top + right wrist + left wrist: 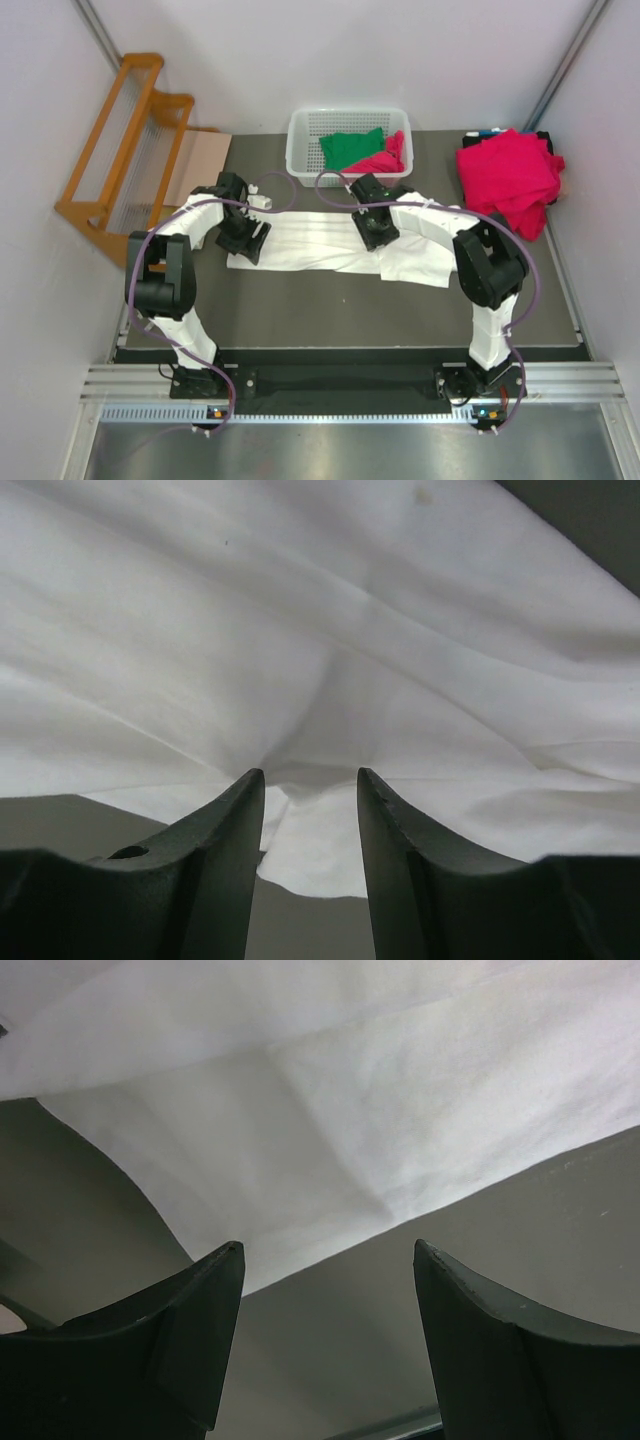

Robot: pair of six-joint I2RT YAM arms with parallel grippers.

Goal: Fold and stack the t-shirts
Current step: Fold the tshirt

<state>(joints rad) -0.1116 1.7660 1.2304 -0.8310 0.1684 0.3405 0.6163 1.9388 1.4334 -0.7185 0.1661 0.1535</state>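
White t-shirt [320,243] lies mid-table [330,310] as a folded strip, long axis left-right. Left fingers [195,1320] are wide and empty at the strip's left end, with the cloth edge just ahead of the tips. Right fingers [225,840] are narrow over the strip's right half, and cloth puckers into the gap; can't tell if it's pinched. Each arm is nearer its own end. Pink shirt pile [508,178] sits far right, close to the strip's right end.

Pale walls [350,50] — orange wooden rack [118,150] left of grey table [340,305]
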